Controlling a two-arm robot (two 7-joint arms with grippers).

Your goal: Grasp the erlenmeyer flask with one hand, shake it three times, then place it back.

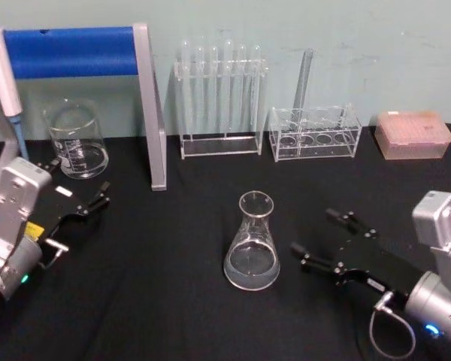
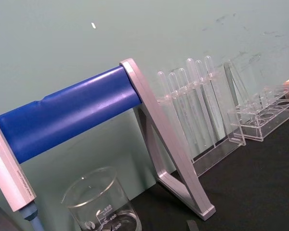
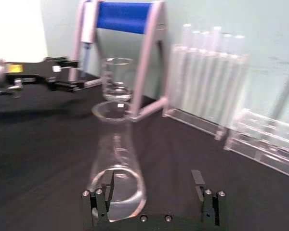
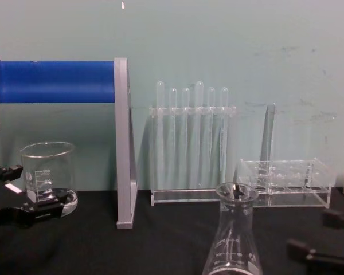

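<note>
The erlenmeyer flask [image 1: 252,244] is clear glass and stands upright on the black table near the middle, with a little clear liquid in its base. My right gripper [image 1: 313,232] is open just to the right of it, apart from the glass, with its fingers pointing at the flask. In the right wrist view the flask [image 3: 116,159] stands just ahead of one finger of the right gripper [image 3: 154,192], off to one side of the gap. The chest view shows the flask [image 4: 232,240] low at the centre and the right gripper [image 4: 327,235] at the right edge. My left gripper [image 1: 98,197] rests open at the far left.
A glass beaker [image 1: 77,139] stands at the back left, beside a grey stand with a blue roll [image 1: 146,105] and a pipette [image 1: 4,75]. Along the back are a test tube rack [image 1: 222,98], a low clear rack [image 1: 314,131] and a pink tip box [image 1: 412,134].
</note>
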